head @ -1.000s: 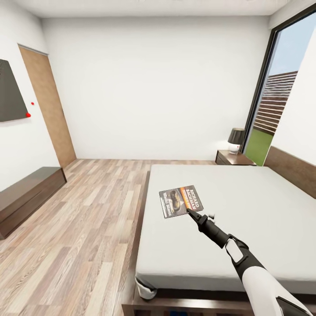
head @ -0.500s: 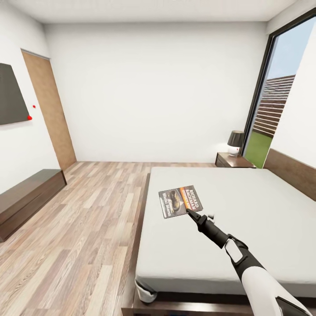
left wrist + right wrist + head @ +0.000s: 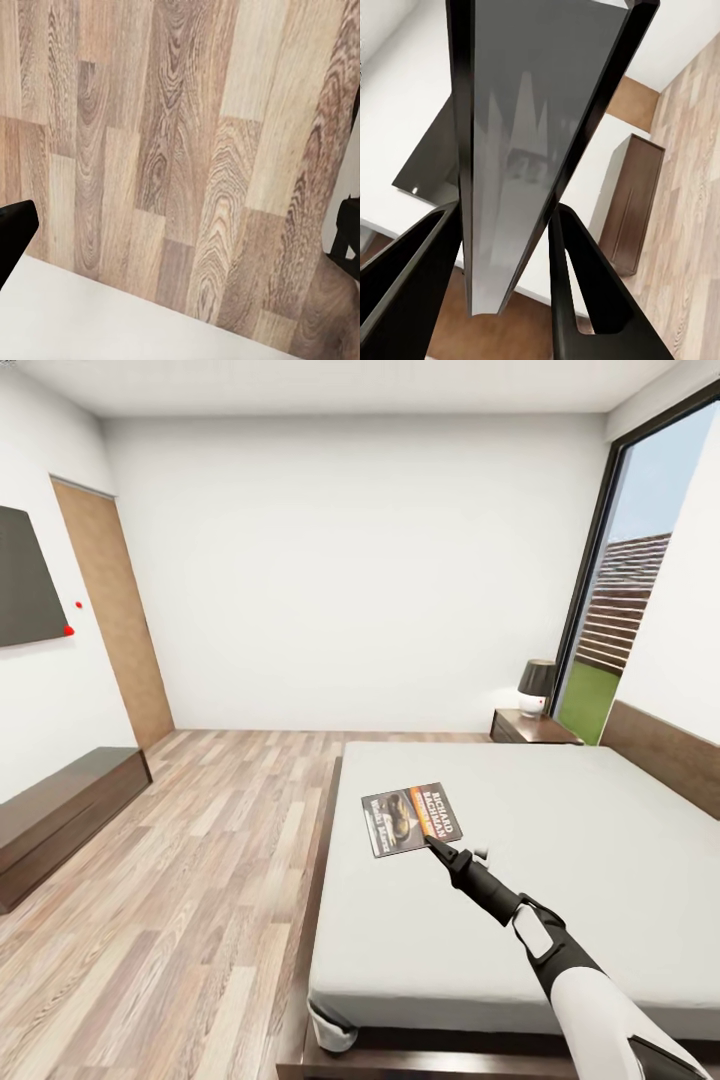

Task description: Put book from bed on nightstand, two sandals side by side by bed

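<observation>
The book [image 3: 410,818], dark with an orange band and white lettering, is over the light-grey mattress of the bed [image 3: 560,830], near its left side. My right gripper [image 3: 432,842] is shut on the book's near corner. In the right wrist view the book [image 3: 525,150] runs edge-on between the two black fingers [image 3: 585,285]. The nightstand [image 3: 533,726] stands beyond the bed's far corner by the headboard. My left gripper [image 3: 180,232] hangs open over wood floor, its fingertips [image 3: 15,229] at the picture's edges. The sandals are out of view.
A lamp [image 3: 538,685] sits on the nightstand. The tall window [image 3: 640,580] is at the right. A long low dark bench [image 3: 60,810] runs along the left wall under a dark screen [image 3: 25,575], with a wooden door [image 3: 110,610] behind. Wood-plank floor [image 3: 200,860] lies left of the bed.
The head camera shifted slightly, so the whole picture moved a little. The book and my right gripper keep the same place in view.
</observation>
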You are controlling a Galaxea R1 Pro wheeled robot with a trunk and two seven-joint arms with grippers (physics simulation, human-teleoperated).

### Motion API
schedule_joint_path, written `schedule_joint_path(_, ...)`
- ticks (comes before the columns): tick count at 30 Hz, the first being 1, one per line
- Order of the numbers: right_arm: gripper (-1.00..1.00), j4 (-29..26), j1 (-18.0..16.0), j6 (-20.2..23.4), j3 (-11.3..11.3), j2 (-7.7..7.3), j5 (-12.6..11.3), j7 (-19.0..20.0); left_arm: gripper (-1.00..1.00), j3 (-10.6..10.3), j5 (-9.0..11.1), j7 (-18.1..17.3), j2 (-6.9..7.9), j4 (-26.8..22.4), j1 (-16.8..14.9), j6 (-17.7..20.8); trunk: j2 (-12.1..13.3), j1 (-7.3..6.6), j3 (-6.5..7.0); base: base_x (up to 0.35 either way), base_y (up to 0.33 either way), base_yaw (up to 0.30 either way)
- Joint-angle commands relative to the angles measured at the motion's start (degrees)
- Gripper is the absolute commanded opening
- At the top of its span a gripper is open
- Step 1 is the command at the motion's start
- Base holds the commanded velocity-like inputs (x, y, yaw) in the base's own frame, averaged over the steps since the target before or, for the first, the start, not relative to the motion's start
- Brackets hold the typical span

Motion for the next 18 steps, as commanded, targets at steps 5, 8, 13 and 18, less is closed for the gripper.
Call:
schedule_joint_path(5,-1.0,0.0,0.0,0.4,-0.1,0.28,-0.2,0.1,1.0,-0.4,0.4,0.1,-0.01,0.1,0.0,-0.3,-0.1,0.03,0.29,0.0,0.0,0.0)
schedule_joint_path(8,-1.0,0.0,0.0,0.4,-0.1,0.36,-0.1,0.1,1.0,-0.4,0.5,0.1,0.01,0.1,0.0,-0.3,-0.1,0.03,0.54,0.0,0.0,0.0)
schedule_joint_path(13,-1.0,0.0,0.0,0.4,-0.1,0.38,-0.1,0.0,1.0,-0.4,0.5,0.1,0.02,0.1,0.0,-0.3,-0.1,0.03,0.97,0.0,0.0,0.0)
schedule_joint_path(18,-1.0,0.0,0.0,0.4,-0.1,0.26,-0.1,0.0,1.0,-0.4,0.6,0.1,0.06,0.1,0.0,-0.3,-0.1,0.03,1.31,0.0,0.0,0.0)
